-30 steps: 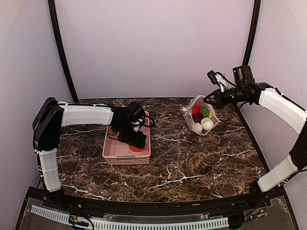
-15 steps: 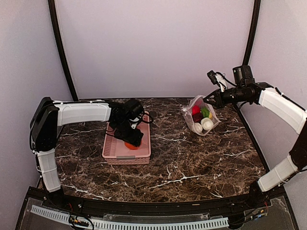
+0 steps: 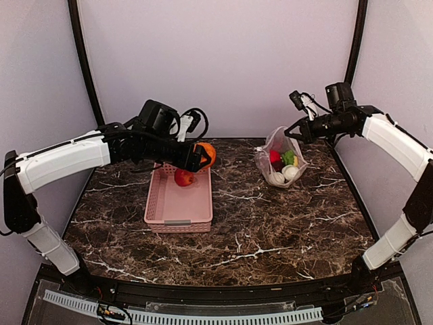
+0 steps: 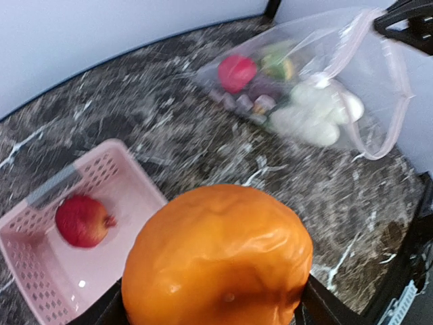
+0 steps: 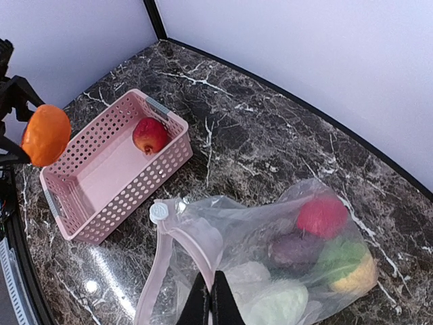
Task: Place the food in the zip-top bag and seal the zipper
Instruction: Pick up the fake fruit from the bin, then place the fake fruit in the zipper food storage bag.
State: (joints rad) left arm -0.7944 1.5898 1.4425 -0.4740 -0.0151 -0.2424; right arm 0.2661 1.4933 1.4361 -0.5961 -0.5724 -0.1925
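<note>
My left gripper (image 3: 201, 157) is shut on an orange toy fruit (image 3: 206, 154) (image 4: 216, 261), held in the air over the far end of the pink basket (image 3: 157, 203). A red fruit (image 3: 183, 177) (image 4: 81, 221) (image 5: 150, 135) lies inside the basket. The zip-top bag (image 3: 281, 159) (image 5: 270, 264) (image 4: 304, 88) sits at the back right, holding red, purple, green, yellow and white food. My right gripper (image 3: 295, 131) (image 5: 211, 305) is shut on the bag's mouth edge, lifting it. The pinkish zipper (image 5: 162, 264) (image 4: 396, 88) curves open along the mouth.
Dark marble table (image 3: 270, 223) lies between the basket and the bag. Black frame poles (image 3: 84, 68) stand at the back corners, with pale walls behind. The table's right edge (image 3: 355, 196) runs close to the bag.
My left gripper rose out of the basket with the orange fruit and moved toward the back. The red fruit now shows in the basket. The right gripper lifted the bag mouth slightly.
</note>
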